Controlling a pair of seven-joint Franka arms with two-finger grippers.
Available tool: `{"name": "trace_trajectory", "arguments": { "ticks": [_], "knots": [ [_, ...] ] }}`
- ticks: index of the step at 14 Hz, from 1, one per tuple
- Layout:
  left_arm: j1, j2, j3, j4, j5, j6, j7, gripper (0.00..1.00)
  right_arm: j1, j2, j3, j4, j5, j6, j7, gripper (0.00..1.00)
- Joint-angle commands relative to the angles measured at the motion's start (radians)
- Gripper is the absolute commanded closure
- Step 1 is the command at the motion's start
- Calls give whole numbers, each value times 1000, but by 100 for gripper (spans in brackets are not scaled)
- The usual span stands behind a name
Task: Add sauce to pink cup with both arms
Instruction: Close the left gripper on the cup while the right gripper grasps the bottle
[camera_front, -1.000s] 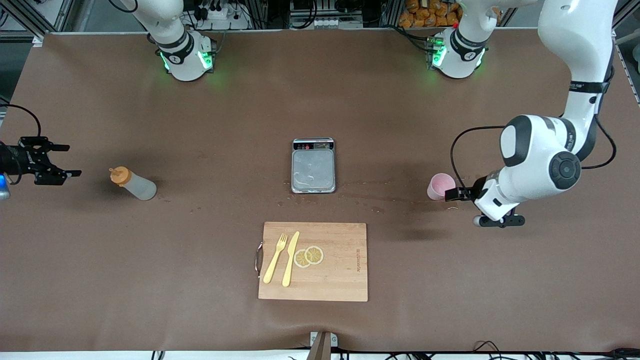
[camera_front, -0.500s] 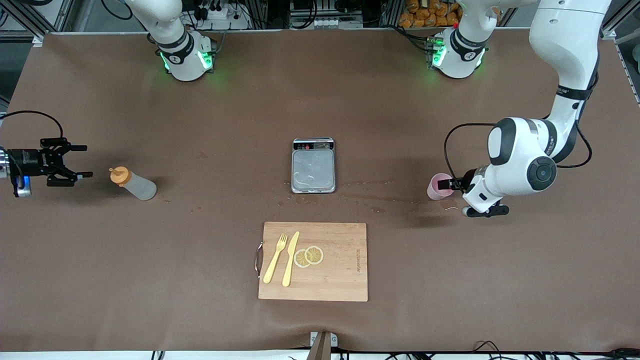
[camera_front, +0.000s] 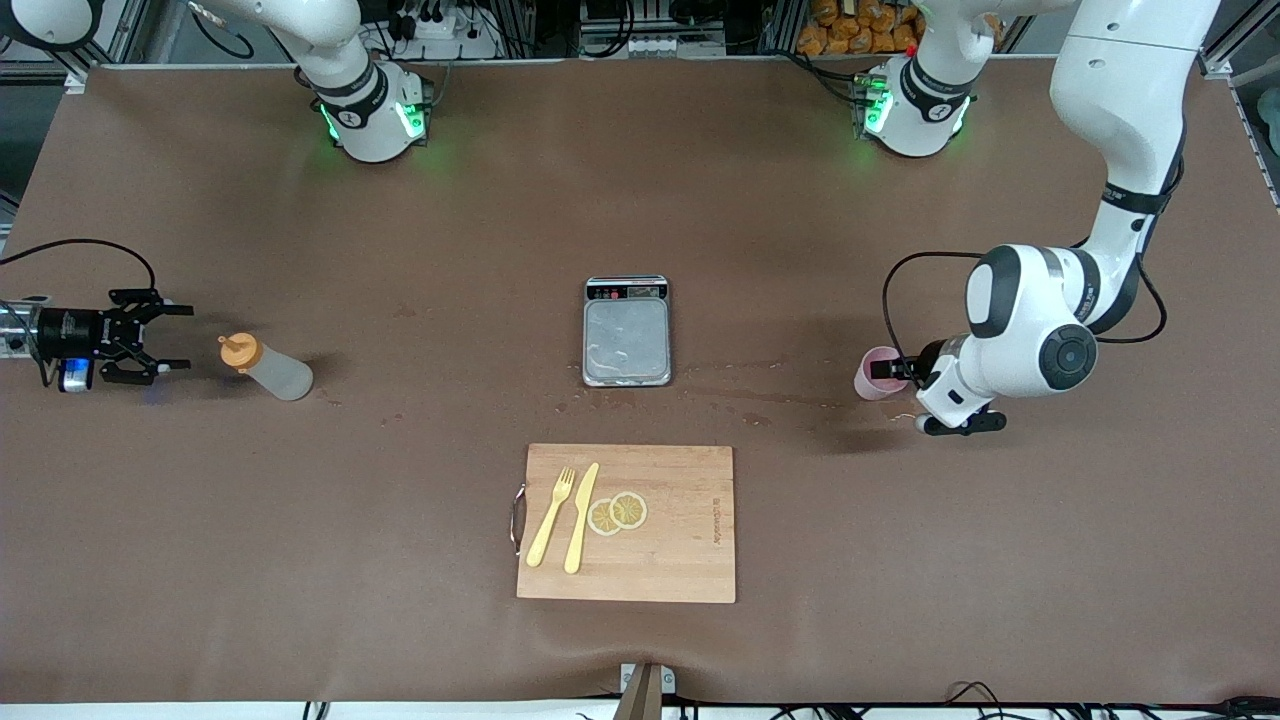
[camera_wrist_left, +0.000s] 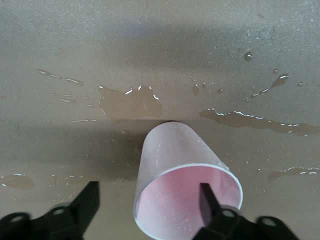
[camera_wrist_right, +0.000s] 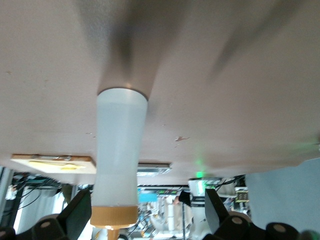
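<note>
Between open left end effector fingers, seemingly: pink cup.

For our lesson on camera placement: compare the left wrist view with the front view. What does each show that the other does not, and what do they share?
Only the left wrist view shows close up the wet splashes on the table around the pink cup, its pink inside, and one finger reaching inside the rim, the other outside.

Only the front view shows the sauce bottle, the open right pincer beside its cap, the scale and the cutting board.

Both show the cup with the open left pincer at it.
</note>
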Motion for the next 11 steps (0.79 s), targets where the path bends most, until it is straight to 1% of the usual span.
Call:
{"name": "trace_trajectory", "arguments": {
  "ticks": [1,4,7,11],
  "knots": [
    [-13,1,2,5,-2,10,5,100,-33,48,17,34,52,-16,31,0],
    [-27,7,2,8,15,10,-4,100,-34,91,19,40,53,7,29,0],
    [-33,4,5,11,21,10,-11,100,-25,108,19,40,76,8,31,0],
    [-27,-16,4,77,21,3,-30,100,-25,144,19,41,108,8,29,0]
  ]
}}
